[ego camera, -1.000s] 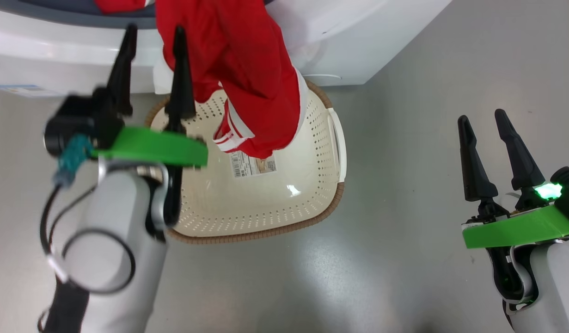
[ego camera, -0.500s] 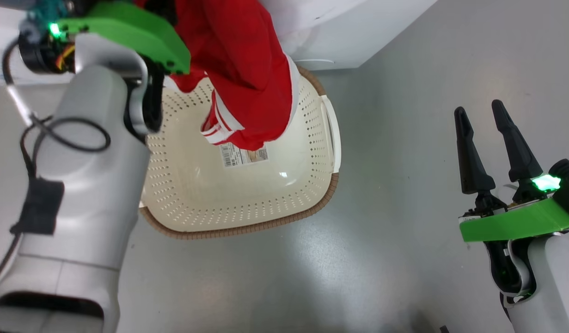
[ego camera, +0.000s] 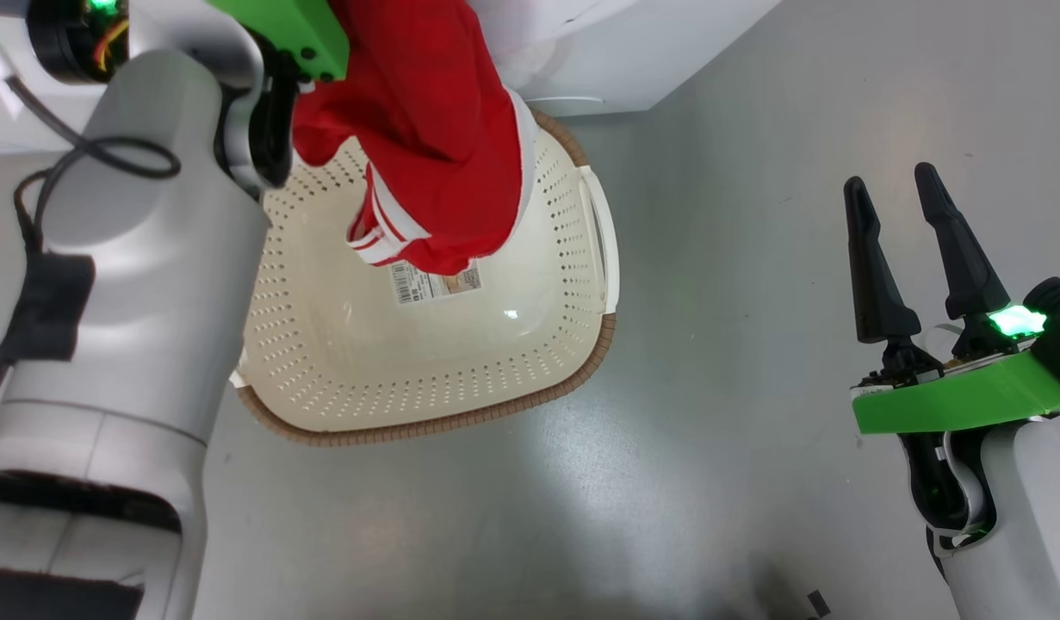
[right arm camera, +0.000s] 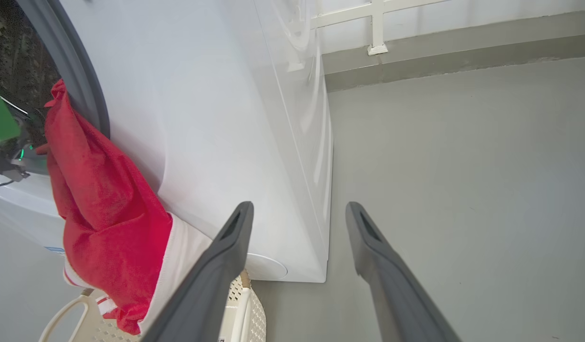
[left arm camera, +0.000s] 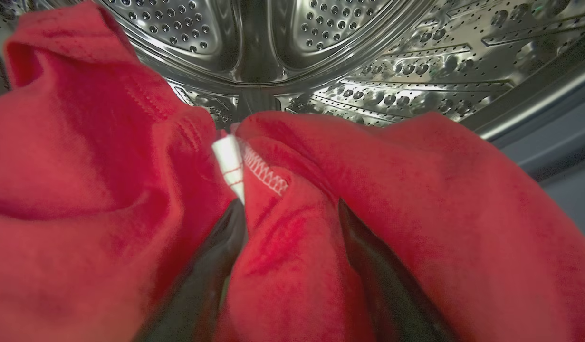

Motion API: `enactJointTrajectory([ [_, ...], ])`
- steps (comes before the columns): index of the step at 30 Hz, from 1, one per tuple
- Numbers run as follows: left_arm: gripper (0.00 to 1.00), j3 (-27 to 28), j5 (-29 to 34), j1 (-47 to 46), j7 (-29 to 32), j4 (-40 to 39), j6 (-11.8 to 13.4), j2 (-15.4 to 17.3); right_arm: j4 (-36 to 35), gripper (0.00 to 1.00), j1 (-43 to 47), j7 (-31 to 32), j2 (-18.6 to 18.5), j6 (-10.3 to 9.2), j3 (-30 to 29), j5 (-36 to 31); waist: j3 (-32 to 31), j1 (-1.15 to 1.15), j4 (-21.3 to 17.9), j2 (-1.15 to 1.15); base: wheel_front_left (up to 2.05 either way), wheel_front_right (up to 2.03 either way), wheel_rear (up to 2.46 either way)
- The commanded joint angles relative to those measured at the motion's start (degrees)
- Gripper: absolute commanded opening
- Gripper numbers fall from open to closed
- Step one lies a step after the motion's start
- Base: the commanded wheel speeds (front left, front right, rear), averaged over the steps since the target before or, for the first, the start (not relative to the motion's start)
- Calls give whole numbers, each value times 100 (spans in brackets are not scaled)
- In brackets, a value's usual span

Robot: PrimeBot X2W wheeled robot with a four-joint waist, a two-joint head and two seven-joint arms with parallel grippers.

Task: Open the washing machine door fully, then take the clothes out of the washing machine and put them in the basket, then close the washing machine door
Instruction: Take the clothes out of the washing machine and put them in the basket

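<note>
Head view: one garment point(ego camera: 426, 129) is dangling into one basket point(ego camera: 426, 422), centre frame; left gripper point(left arm camera: 290, 209) is straddling it, spread wide, in the drum point(left arm camera: 254, 47); right gripper point(ego camera: 890, 179) is gaping empty.

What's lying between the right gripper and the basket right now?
Bare grey floor, as the head view shows. The right gripper stands open, well apart from the basket.

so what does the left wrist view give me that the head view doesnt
Left wrist view: the steel drum behind, and the left gripper open, its fingers pushed into the clothes with a fold between them. Head view: the basket on the floor, a striped cloth end hanging over it, and the right gripper open, holding nothing, off to the side. Both: the red clothes spilling from the washing machine.
</note>
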Motion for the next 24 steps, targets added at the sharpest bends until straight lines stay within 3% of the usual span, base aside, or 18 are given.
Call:
enactJointTrajectory([
  [1, 100, -43, -83, -167, -33, -11, -18, 183, -129, 100, 46, -36, 7, 1, 122, 3, 17, 0, -15, 0, 0, 0, 0],
  [7, 100, -314, -228, -439, 6, 429, -13, 183, -136, 100, -14, -36, 31, 1, 160, 17, 45, 0, -75, 0, 0, 0, 0],
  [8, 84, -353, -260, -457, 7, 484, -40, 183, -136, 100, -20, -36, 34, 1, 168, 19, 45, 0, -86, 0, 0, 0, 0],
  [9, 61, -384, -303, -470, 0, 529, -61, 183, -136, 100, -25, -36, 37, 1, 171, 21, 45, 0, -94, 0, 0, 0, 0],
  [10, 45, -419, -335, -481, -15, 573, -68, 183, -136, 100, -28, -36, 39, 1, 172, 22, 44, 0, -99, 0, 0, 0, 0],
  [11, 36, -454, -362, -493, -33, 614, -73, 183, -134, 100, -30, -36, 42, 1, 171, 23, 43, 0, -104, 0, 0, 0, 0],
  [13, 2, -525, -429, -506, -67, 672, -107, 183, -133, 100, -32, -36, 44, 1, 166, 24, 42, 0, -106, 0, 0, 0, 0],
  [24, 0, -806, -793, -378, -476, 646, -219, 183, -140, 100, 3, -36, 21, 1, 92, -1, -22, 0, 10, 0, 0, 0, 0],
])
